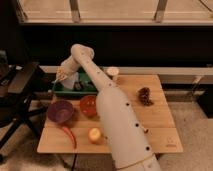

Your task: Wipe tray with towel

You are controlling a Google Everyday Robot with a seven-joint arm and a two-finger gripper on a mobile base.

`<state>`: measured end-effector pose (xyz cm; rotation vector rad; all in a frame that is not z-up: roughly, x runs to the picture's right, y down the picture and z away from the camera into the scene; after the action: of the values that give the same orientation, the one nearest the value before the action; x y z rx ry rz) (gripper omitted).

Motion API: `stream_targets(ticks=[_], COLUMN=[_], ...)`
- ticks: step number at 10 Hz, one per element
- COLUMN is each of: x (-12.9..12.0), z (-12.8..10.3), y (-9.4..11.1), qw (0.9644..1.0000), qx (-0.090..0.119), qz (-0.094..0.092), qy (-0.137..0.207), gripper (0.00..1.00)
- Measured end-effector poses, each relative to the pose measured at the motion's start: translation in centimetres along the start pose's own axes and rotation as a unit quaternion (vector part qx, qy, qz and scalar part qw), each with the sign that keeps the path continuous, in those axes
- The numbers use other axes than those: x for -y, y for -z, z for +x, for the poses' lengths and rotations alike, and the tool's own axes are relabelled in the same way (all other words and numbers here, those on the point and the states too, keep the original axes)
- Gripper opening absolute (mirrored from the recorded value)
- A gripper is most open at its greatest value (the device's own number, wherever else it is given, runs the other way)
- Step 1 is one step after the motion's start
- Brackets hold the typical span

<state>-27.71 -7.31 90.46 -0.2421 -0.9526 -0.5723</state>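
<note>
Your gripper [60,76] hangs over the left end of the green tray [70,94], which sits at the back left of the table [155,125]. Its pincer is pinched narrow on the towel [71,80], which droops into the tray behind the red bowl [88,105].

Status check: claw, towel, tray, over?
Claw shut, over left end of tray. Towel bunched beside it, in tray. Small dark item beside towel.

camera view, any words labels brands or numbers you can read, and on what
None readable. No lettering shows on the tray, towel, purple bowl, red bowl or cup.
A small mark at the table's near right corner is too blurred to read.
The gripper, shut, hangs over the tray's left end.
</note>
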Motion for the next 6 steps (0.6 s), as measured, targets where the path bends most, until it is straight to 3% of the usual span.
stream_targets(ticks=[2, 3, 6], x=[-2.1, -3.6, -6.6], z=[-2.1, -2.6, -0.5], y=[0.0, 0.2, 3.2], qw=[0.9995, 0.9989, 0.9975], qx=[0.022, 0.022, -0.017], qz=[-0.020, -0.037, -0.054], qy=[-0.006, -0.016, -0.043], gripper=[0.00, 0.00, 0.00])
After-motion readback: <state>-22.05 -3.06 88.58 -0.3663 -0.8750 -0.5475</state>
